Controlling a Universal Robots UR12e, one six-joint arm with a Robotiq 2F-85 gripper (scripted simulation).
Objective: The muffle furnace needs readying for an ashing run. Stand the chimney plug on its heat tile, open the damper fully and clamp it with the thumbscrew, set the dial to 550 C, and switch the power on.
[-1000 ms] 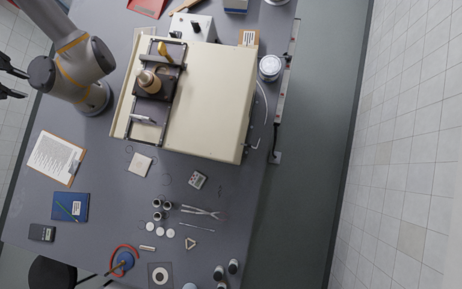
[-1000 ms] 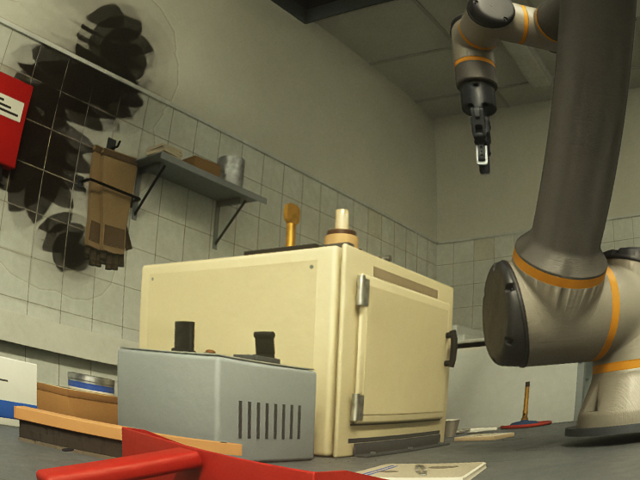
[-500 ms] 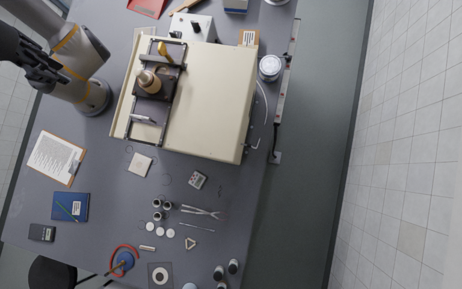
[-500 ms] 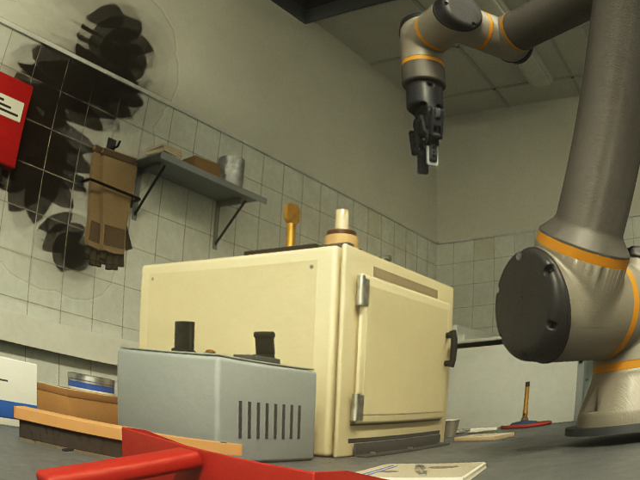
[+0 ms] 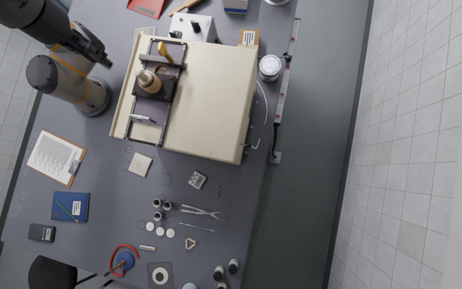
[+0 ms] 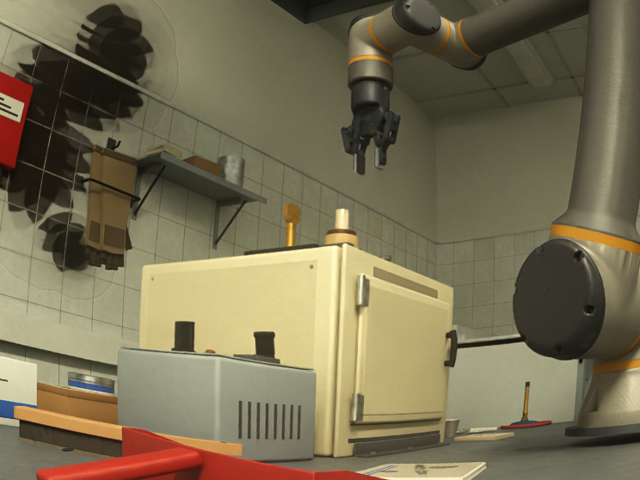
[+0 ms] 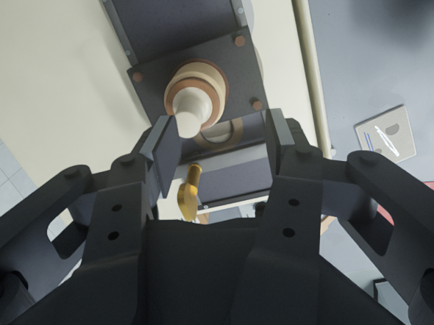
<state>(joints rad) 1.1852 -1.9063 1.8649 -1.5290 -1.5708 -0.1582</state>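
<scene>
The chimney plug (image 5: 148, 81) (image 6: 341, 231) (image 7: 194, 99), a tan collar with a cream knob, stands upright in the dark flue plate on top of the cream furnace (image 5: 201, 99), while my gripper (image 6: 370, 157) (image 7: 217, 139) hangs open and empty well above it. The brass thumbscrew (image 5: 164, 51) (image 6: 291, 222) (image 7: 189, 193) stands on the damper frame just behind the plug. The silver damper handle (image 5: 141, 118) lies in the slide track in front of the plug. The square heat tile (image 5: 140, 164) (image 7: 386, 138) lies on the bench in front of the furnace. The grey control box (image 5: 193, 27) (image 6: 216, 402) carries a dial (image 5: 195, 26) and a switch.
The furnace top sits right below my gripper, with the thumbscrew and plug rising from it. My arm's base (image 5: 92, 95) stands on the bench left of the furnace. A clipboard (image 5: 56, 157), notebook (image 5: 70, 206), timer (image 5: 197, 179), crucibles (image 5: 160, 208) and tongs (image 5: 204, 212) lie across the bench.
</scene>
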